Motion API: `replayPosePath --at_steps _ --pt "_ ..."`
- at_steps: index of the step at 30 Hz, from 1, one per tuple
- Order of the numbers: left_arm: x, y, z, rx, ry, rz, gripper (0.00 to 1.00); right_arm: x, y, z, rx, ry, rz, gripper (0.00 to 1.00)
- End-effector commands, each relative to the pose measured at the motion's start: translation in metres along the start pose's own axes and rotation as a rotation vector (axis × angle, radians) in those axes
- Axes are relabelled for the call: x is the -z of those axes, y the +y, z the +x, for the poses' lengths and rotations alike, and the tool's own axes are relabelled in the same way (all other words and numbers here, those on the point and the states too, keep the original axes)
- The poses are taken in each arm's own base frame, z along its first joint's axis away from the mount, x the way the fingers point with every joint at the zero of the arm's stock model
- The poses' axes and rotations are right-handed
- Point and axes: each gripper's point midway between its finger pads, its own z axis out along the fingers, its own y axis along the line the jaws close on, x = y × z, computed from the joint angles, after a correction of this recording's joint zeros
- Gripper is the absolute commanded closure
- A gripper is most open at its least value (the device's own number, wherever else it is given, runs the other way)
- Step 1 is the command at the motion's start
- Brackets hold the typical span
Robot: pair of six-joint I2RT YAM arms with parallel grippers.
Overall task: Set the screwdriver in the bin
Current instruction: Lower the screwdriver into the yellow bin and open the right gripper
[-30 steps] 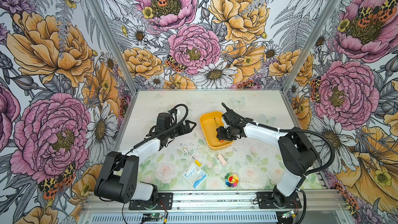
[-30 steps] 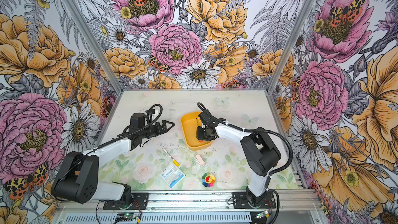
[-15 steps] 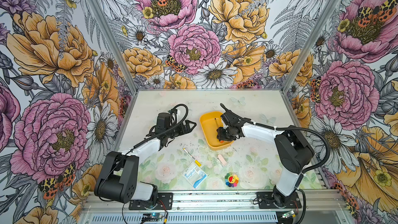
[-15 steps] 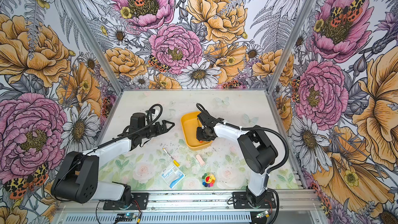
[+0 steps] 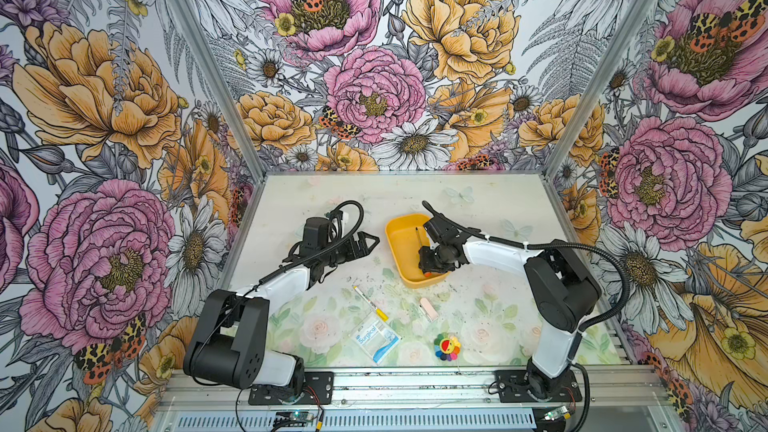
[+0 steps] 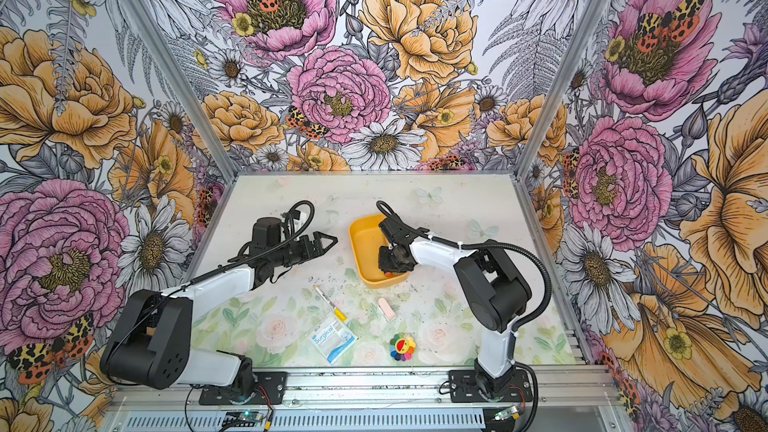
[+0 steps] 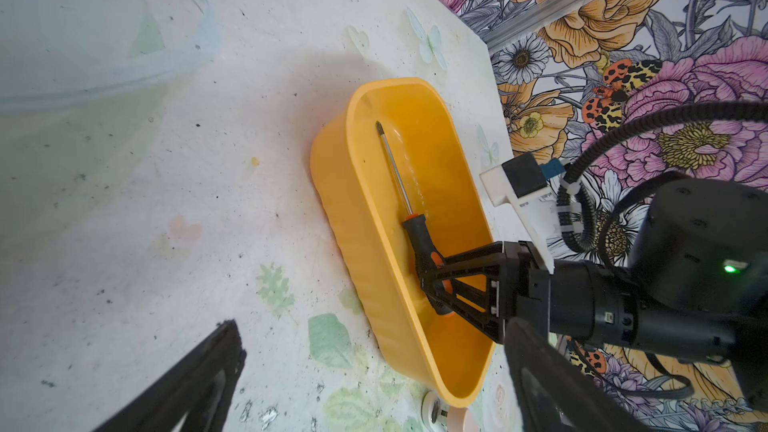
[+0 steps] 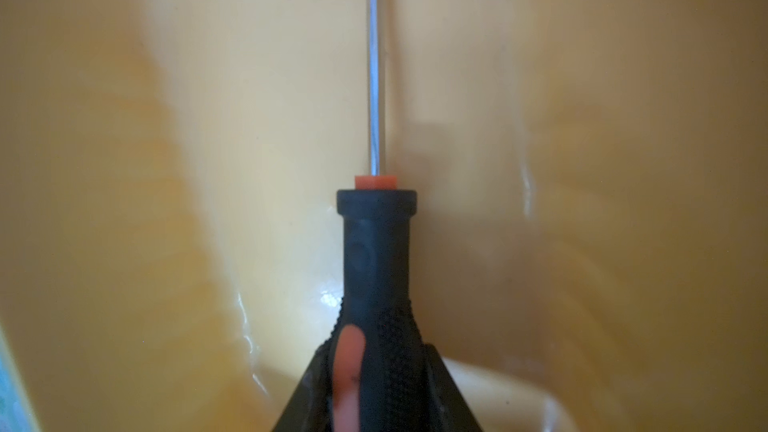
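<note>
The right claw (image 7: 436, 282) is clenched on the handle of the screwdriver (image 7: 398, 176), which is down inside the yellow bin (image 7: 332, 189) near the middle of the bench (image 5: 490, 209), tip pointing at the bin's far end wall. The left claw (image 5: 372, 240) hangs spread wide, just left of the bin, with bare bench between them.

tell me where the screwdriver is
The screwdriver is inside the bin, just right of centre in both top views, its handle clamped in the right gripper.
</note>
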Motion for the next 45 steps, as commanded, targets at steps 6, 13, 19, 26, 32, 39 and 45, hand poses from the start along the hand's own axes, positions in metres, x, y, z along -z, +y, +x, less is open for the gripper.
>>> replayPosePath --at_steps 6,13,19,26,32,39,45 --pt "0.004 -0.012 -0.013 -0.021 -0.028 0.045 0.01 0.003 0.0 -0.005 0.025 -0.011 0.032 0.61" --pt "0.005 -0.014 -0.013 -0.021 -0.026 0.05 0.01 0.016 0.004 -0.01 0.052 -0.03 0.046 0.46" --pt "0.006 -0.016 -0.012 -0.024 -0.027 0.055 0.01 0.024 0.01 -0.012 0.07 -0.051 0.042 0.45" --pt "0.009 -0.019 -0.013 -0.03 -0.033 0.061 0.01 0.042 0.019 -0.017 0.097 -0.091 0.03 0.44" --pt "0.011 -0.02 -0.012 -0.031 -0.033 0.063 0.01 0.055 0.022 -0.019 0.119 -0.111 0.03 0.44" --pt "0.014 -0.023 -0.013 -0.037 -0.041 0.065 0.01 0.072 0.026 -0.022 0.153 -0.145 0.015 0.44" --pt "0.017 -0.024 -0.014 -0.049 -0.048 0.059 0.01 0.096 0.032 -0.028 0.247 -0.207 0.001 0.44"
